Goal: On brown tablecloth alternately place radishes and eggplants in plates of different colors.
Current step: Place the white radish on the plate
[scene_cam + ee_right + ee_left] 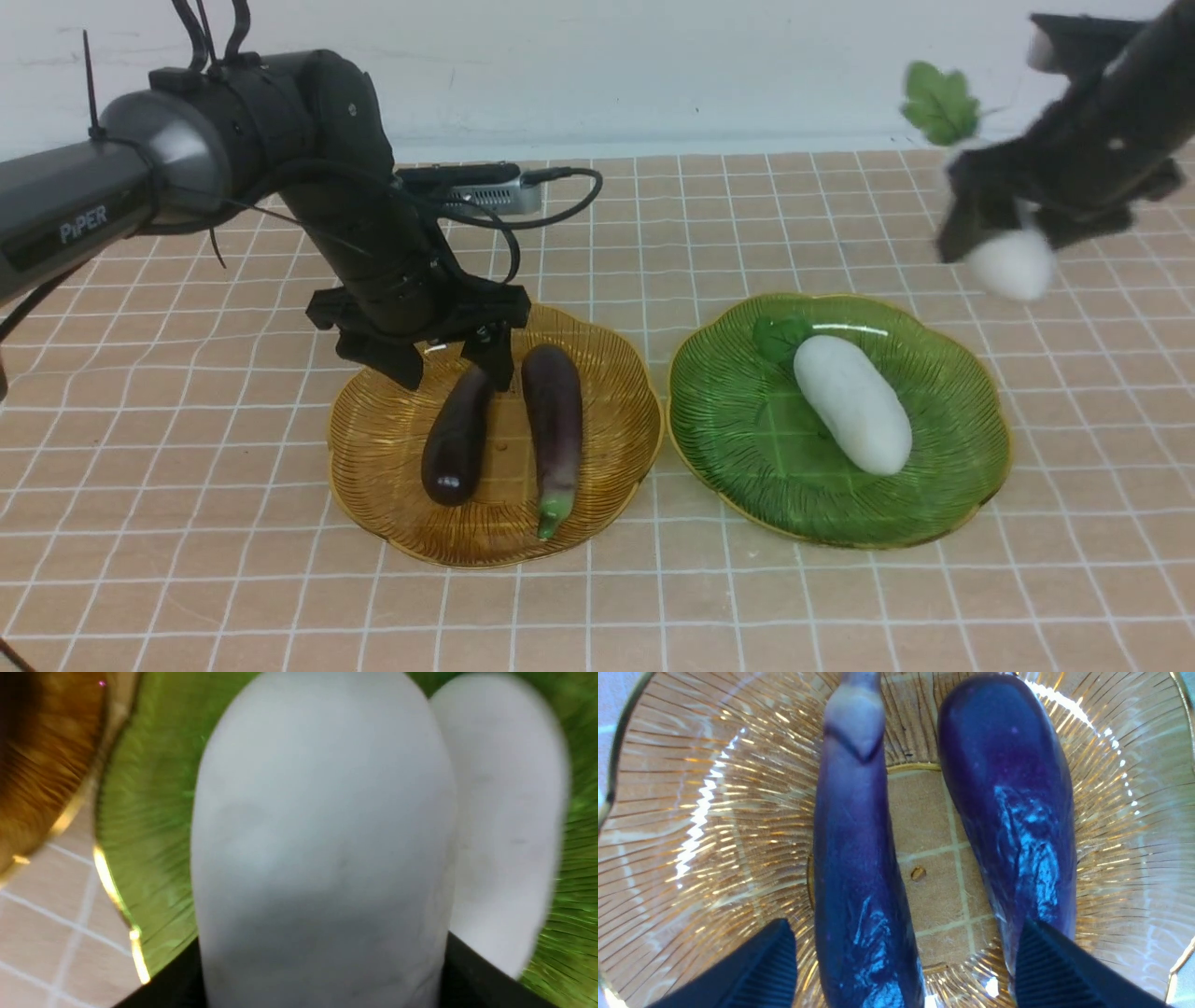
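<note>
Right fingers (956,233) clamp radish (1013,263), leaves up, tip down; left fingers (403,362) wide over eggplants (457,434)

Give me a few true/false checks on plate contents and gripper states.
1. The dark eggplant and the green-stemmed eggplant both lie in the amber plate. True.
2. The green plate holds nothing. False: one radish lies in it.
3. The right gripper holds a second radish in the air. True.
4. The left gripper is shut on an eggplant. False: it is open over the amber plate.
</note>
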